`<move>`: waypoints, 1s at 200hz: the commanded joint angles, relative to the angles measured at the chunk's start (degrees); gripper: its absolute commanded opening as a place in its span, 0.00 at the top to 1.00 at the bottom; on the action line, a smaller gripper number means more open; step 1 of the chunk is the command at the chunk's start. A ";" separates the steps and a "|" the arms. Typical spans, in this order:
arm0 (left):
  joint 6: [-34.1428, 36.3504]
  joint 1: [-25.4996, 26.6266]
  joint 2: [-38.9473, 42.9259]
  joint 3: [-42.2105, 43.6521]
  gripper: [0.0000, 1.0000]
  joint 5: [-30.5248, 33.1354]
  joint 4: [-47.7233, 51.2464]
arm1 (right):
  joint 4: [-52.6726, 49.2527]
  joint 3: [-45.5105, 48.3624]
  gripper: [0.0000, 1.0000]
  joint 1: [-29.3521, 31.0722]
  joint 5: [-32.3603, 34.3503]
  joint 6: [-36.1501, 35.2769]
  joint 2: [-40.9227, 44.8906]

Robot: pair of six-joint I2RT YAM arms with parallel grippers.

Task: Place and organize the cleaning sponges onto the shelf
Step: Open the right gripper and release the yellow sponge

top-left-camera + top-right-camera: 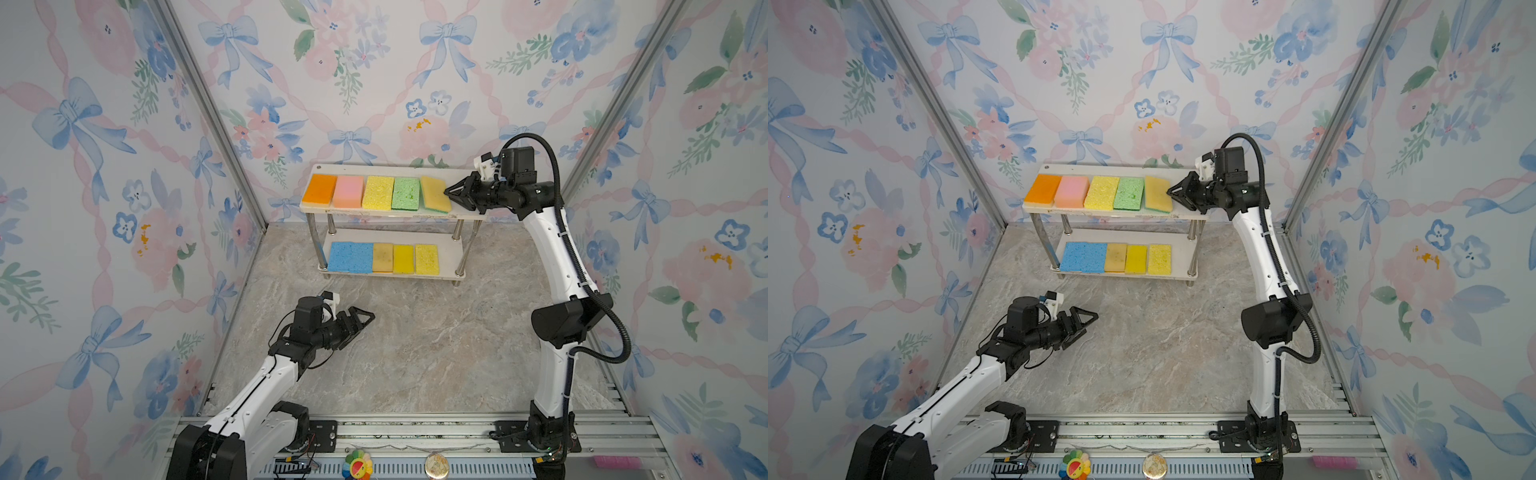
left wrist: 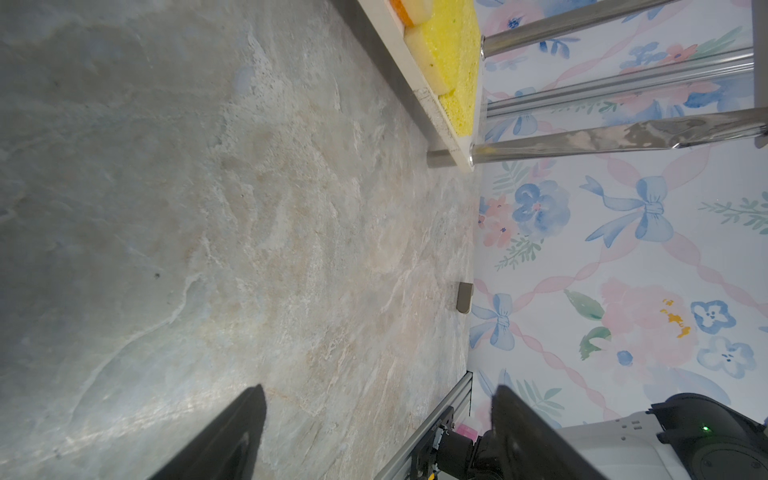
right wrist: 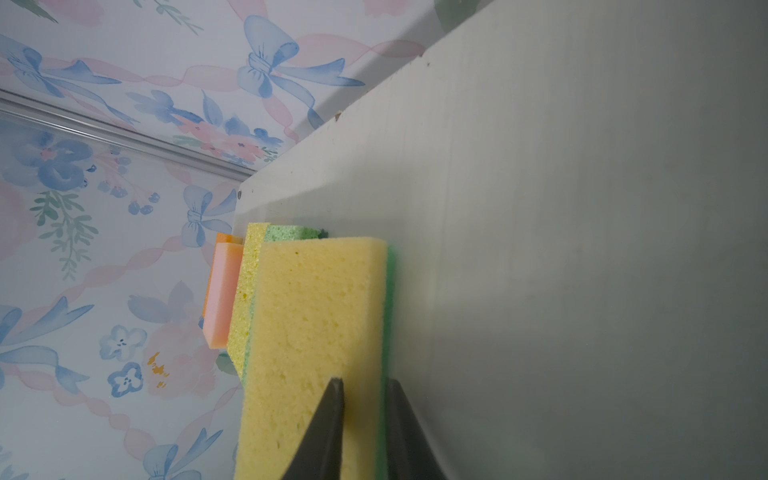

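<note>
Yellow-green sponge (image 3: 311, 324) is pinched in R gripper (image 3: 362, 380). Jaws are narrow, w/ one finger on the yellow face and the other by the green scrub layer, at the sponge's near edge. In both top views the gripper (image 1: 448, 192) reaches in from the R side. The sponge (image 1: 434, 193) is at the R end of the shelf's upper board (image 1: 374, 169), a bit askew vs its neighbours.

Just beside it is the green sponge (image 1: 406, 193), then porous yellow sponge (image 1: 378, 192), pink sponge (image 1: 348, 191) & orange sponge (image 1: 320, 189), flat in a row.

On the lower board (image 1: 451, 253), also in a row, are blue sponges (image 1: 351, 257), tan sponge (image 1: 383, 257), smooth yellow sponge (image 1: 403, 259) & speckled yellow sponge (image 1: 427, 259).

Shelf stands on marble-look tabletop (image 1: 415, 340) near the back wall.

L gripper (image 1: 361, 330) is low over the tabletop, well apart from the shelf. Its jaws are spread wide, and L wrist view shows only bare tabletop btwn its fingers (image 2: 245, 424).
</note>
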State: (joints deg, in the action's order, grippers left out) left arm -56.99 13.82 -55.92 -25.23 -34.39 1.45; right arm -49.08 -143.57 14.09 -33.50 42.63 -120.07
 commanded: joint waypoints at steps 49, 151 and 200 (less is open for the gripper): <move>0.83 -0.55 1.02 0.96 0.13 0.09 0.81 | 4.90 6.94 0.90 0.33 3.02 0.48 4.60; 0.74 -0.55 1.43 1.49 0.12 -0.05 0.82 | 8.99 12.23 0.48 1.27 6.78 1.14 8.96; 0.74 -0.58 1.52 1.55 0.11 0.00 0.75 | 9.83 11.28 0.48 2.49 4.56 3.05 7.77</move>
State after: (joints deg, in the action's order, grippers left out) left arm -56.99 13.78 -55.27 -24.29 -34.39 1.45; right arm -40.16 -131.87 15.03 -27.53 44.51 -112.90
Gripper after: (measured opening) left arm 0.885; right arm 0.518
